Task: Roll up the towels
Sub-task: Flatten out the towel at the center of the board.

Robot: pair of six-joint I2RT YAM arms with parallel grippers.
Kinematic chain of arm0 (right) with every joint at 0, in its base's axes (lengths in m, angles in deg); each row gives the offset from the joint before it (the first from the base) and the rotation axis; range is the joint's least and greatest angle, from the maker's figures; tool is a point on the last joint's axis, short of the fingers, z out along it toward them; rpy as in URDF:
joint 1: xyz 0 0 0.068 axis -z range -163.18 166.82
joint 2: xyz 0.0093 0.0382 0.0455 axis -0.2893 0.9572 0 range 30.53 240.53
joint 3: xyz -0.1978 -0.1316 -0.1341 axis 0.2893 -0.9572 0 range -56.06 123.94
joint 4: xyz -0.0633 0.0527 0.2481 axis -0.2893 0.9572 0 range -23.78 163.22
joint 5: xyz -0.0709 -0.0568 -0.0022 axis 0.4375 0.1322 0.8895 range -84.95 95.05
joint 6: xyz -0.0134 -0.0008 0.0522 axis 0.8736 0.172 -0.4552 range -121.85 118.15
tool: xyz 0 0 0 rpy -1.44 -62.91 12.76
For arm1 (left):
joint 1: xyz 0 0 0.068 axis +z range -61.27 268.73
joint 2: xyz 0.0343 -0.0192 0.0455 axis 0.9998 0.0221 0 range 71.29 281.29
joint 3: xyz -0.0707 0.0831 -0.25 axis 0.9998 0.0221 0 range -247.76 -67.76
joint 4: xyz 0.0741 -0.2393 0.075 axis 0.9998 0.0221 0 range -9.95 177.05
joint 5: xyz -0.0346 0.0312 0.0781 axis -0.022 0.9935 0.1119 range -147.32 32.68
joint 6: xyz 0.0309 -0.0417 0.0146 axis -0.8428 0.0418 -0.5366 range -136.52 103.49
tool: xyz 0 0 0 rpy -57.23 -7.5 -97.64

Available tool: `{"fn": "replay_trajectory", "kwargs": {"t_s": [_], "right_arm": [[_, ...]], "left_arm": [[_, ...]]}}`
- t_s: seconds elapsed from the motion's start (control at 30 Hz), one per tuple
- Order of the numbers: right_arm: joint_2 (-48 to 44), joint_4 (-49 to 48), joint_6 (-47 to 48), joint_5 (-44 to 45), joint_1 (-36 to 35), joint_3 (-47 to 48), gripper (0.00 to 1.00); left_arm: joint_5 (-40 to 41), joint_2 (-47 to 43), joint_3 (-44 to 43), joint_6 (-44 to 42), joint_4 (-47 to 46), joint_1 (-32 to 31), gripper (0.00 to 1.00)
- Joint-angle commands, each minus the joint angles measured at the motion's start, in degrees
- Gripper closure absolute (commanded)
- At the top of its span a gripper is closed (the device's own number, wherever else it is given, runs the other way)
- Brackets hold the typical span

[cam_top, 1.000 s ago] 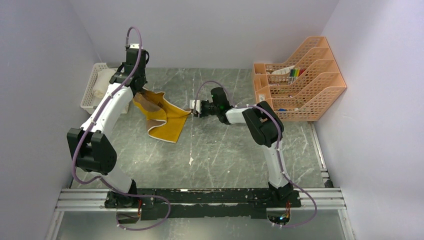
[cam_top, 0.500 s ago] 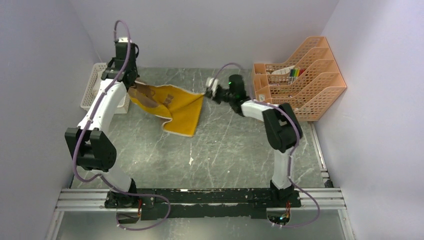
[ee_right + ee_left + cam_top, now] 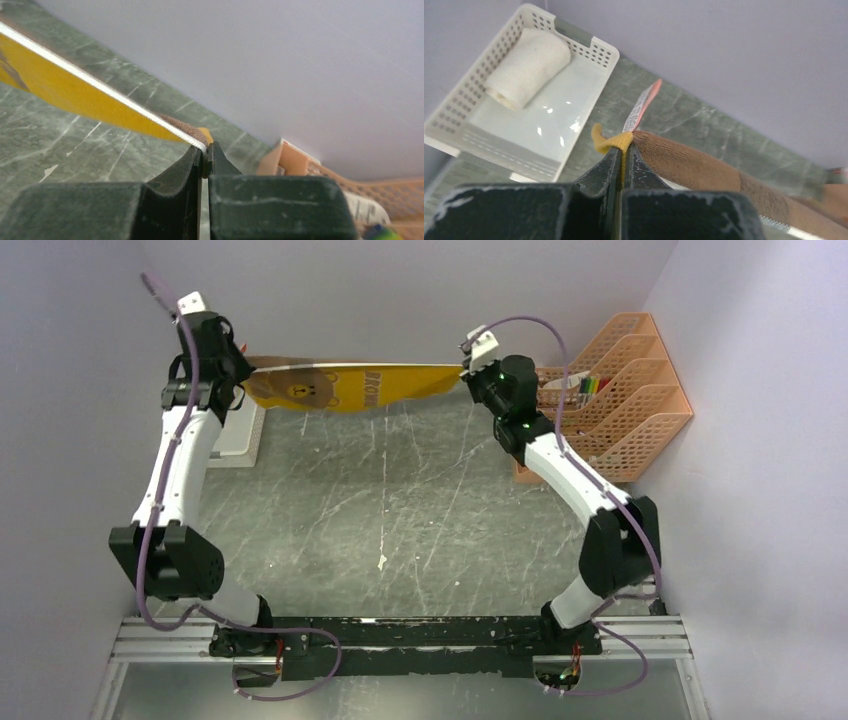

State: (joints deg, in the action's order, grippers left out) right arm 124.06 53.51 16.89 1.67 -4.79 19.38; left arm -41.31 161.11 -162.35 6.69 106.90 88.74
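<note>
The brown and mustard-yellow towel [image 3: 350, 387] hangs stretched in the air at the back of the table, yellow side with a bear print facing the top camera. My left gripper [image 3: 243, 368] is shut on its left corner [image 3: 616, 142]; the brown side [image 3: 694, 165] runs off to the right there. My right gripper [image 3: 463, 370] is shut on the right corner [image 3: 200, 137]. The cream-white towel [image 3: 526, 67] lies rolled in the white basket [image 3: 596, 50] at the back left, below and left of the left gripper [image 3: 623, 150].
An orange mesh file rack [image 3: 610, 405] with pens and small items stands at the back right, just behind the right arm. The back wall is close behind the stretched towel. The grey marble table [image 3: 400, 520] lies below.
Both arms have risen and moved apart toward the back. The right gripper closed on the towel's right corner, and the towel went from draped on the table to stretched taut in the air.
</note>
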Motion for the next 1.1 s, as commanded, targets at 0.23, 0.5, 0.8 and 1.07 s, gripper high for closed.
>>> {"fn": "replay_trajectory", "kwargs": {"t_s": [0.23,0.5,0.8,1.07], "right_arm": [[-24.9,-5.4,-16.0,16.7,1.3,-21.0,1.0],[-38.3,2.5,-21.6,10.9,-3.4,-30.6,1.0],[-28.4,-3.2,-26.7,14.8,-4.8,-35.0,1.0],[1.3,1.3,-31.4,14.1,0.5,-15.0,1.0]], "left_arm": [[-16.3,-21.3,22.4,24.2,-6.0,9.6,0.93],[-22.4,-38.0,39.2,31.7,0.9,9.5,0.93],[-13.3,-28.1,40.7,33.5,8.9,9.5,0.93],[-6.6,-3.4,36.7,39.1,-5.5,6.2,0.93]]}}
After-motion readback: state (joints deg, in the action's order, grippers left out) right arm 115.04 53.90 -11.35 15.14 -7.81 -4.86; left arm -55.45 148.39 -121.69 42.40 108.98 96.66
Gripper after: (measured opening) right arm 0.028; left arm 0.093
